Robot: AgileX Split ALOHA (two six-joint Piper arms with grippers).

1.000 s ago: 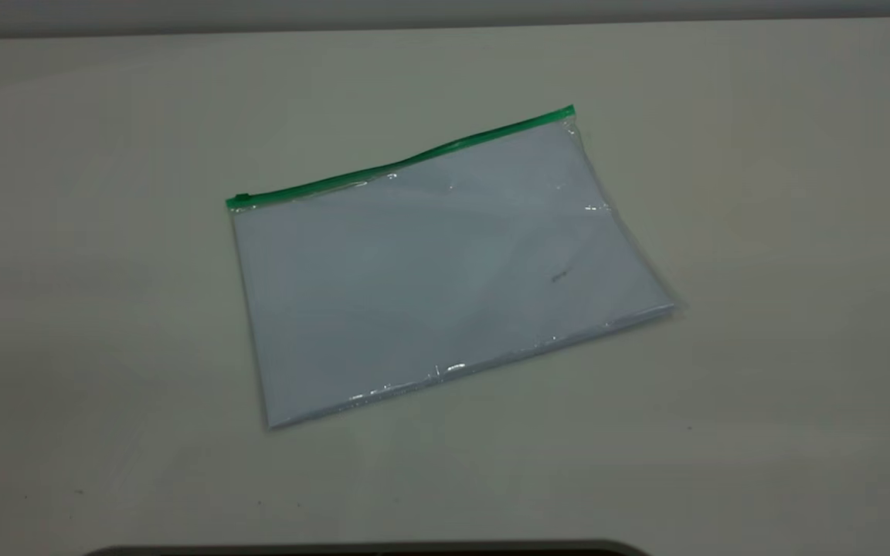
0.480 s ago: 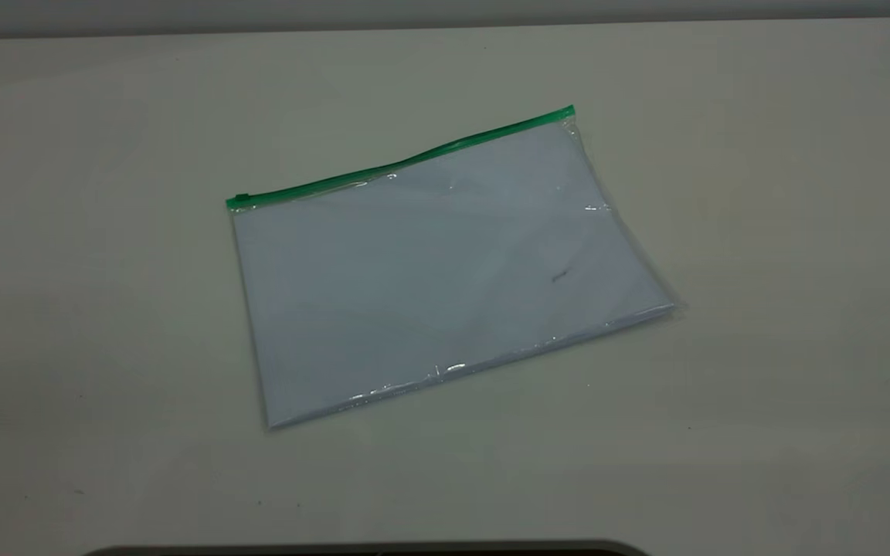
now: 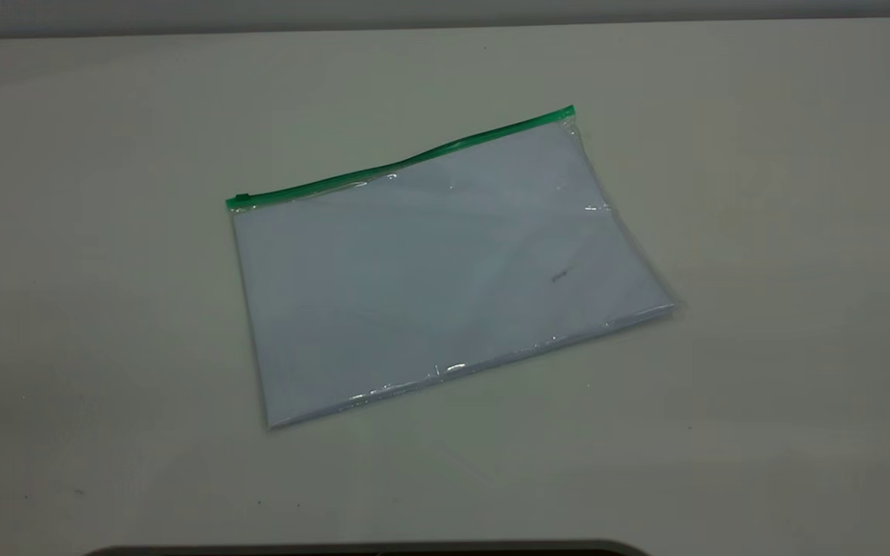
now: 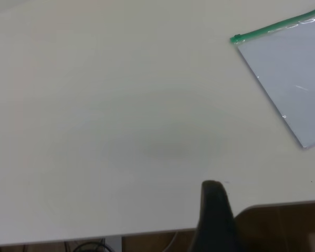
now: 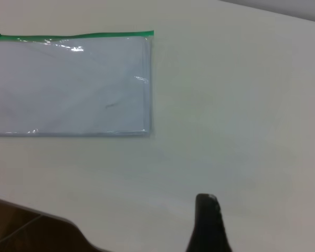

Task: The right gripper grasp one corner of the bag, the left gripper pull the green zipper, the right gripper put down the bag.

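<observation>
The flat, clear, crinkly plastic bag holding a white sheet lies flat mid-counter, turned at an angle, with its narrow bright green zipper along the far long edge and the small green slider tab at that strip's left end. The pale, matte counter surrounds it. My left end effector and right end effector hover near the counter's front edge, well apart from the bag; whether either is released or clenched I cannot tell.

clear bag, white sheet inside; green zipper; off-white table.
</observation>
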